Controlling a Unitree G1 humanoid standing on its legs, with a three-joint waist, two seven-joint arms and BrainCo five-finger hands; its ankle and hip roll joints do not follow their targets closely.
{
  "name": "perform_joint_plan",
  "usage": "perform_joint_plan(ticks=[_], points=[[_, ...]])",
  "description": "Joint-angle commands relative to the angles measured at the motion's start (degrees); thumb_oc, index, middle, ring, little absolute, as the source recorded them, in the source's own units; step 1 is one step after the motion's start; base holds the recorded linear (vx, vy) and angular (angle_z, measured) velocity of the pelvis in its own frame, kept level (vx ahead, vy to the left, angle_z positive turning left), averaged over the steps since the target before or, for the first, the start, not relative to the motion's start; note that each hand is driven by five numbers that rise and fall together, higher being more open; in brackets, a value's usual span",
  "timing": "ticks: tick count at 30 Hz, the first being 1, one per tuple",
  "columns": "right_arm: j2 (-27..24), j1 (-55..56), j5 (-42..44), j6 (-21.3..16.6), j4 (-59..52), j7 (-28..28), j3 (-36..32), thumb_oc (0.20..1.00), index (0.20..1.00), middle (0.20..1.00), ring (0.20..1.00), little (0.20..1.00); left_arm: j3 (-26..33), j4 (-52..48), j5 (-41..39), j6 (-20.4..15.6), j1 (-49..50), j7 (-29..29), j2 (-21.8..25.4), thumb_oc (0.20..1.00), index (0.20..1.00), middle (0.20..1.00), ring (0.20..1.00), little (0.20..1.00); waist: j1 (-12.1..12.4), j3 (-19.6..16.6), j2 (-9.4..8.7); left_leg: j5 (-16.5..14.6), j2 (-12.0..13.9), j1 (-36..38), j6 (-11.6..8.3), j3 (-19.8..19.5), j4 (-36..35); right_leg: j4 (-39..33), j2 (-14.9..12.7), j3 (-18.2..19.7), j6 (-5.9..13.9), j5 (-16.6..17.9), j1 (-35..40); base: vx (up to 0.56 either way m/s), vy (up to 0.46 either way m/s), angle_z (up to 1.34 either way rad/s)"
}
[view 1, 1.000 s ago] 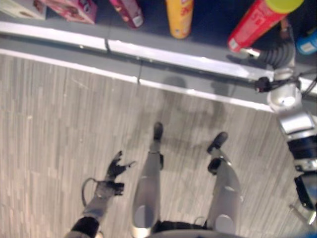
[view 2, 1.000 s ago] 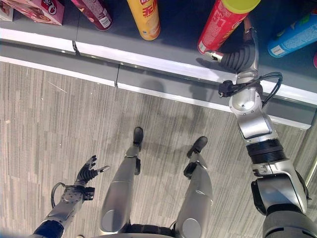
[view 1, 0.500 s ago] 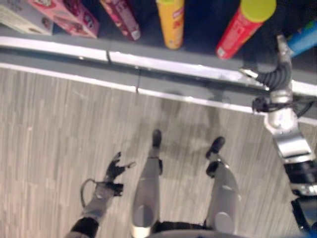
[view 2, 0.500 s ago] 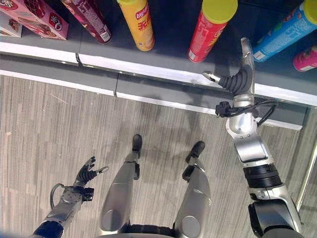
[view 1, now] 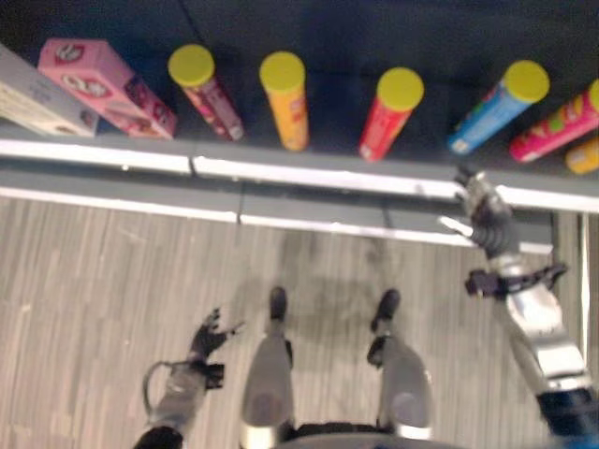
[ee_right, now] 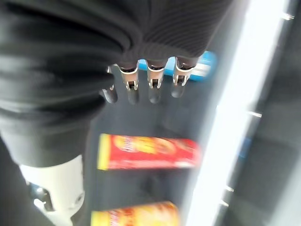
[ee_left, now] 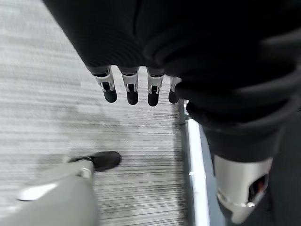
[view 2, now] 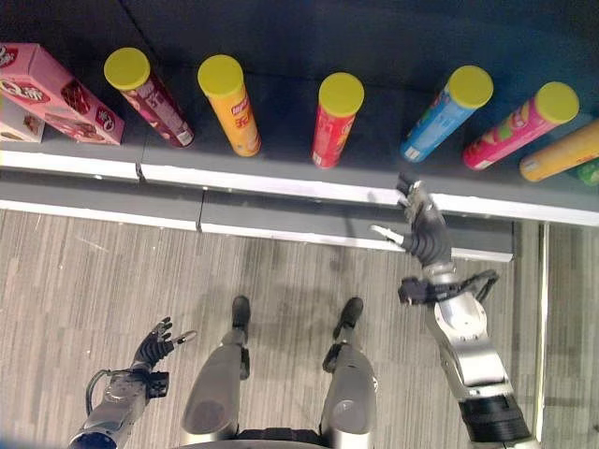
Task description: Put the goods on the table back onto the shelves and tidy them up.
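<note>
My right hand (view 2: 423, 229) is spread and empty before the shelf (view 2: 281, 182); the red can (view 2: 334, 119) stands just beyond it. My left hand (view 2: 154, 348) hangs relaxed over the floor (view 2: 84, 271).

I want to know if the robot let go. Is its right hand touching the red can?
Apart. In the right eye view the right hand, fingers open, is at the shelf's front edge, while the red can stands further back and to its left, with bare shelf between.
</note>
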Motion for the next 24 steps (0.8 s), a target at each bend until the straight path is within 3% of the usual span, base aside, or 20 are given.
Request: perform_joint_plan(ticks=[1, 8, 24], points=[[-1.1, 7.5, -4.9, 0.9, 8.5, 3.6, -0.9, 1.000, 1.000, 1.000, 1.000, 1.000, 0.2, 3.5, 4.0, -1.7, 4.4, -1.9, 1.8, 1.000, 1.000, 1.000, 1.000, 1.000, -1.4, -10.1, -0.62, -0.1, 3.1, 2.4, -3.48, 3.6, -5.3, 1.1, -4.0, 1.7, 6.21, -3.3, 3.1, 0.10, 0.018, -0.13], [6.6, 8.4, -10.6, 3.0, 31.3, 1.1, 0.0, 1.000, 1.000, 1.000, 1.000, 1.000, -1.0, 7.9, 6.2, -1.9, 4.2, -2.4, -0.1, 1.000, 1.000, 1.000, 1.000, 1.000, -2.4, -15.6, -0.35, -1.6, 2.8, 7.4, -2.85, 5.4, -6.2, 0.2, -3.8, 2.1, 6.38, -3.8, 6.6, 0.10, 0.020, -0.18], [13.1, 0.8, -12.5, 4.7, 56.7, -3.0, 1.3, 1.000, 1.000, 1.000, 1.000, 1.000, -3.1, 17.1, 8.5, -1.5, 1.7, -1.0, -2.9, 1.000, 1.000, 1.000, 1.000, 1.000, -2.2, -21.1, -0.23, -4.9, 1.9, 13.6, -1.81, 7.5, -5.7, 0.4, -4.2, 2.3, 6.72, -4.7, 11.4, 0.04, 0.014, -0.07]])
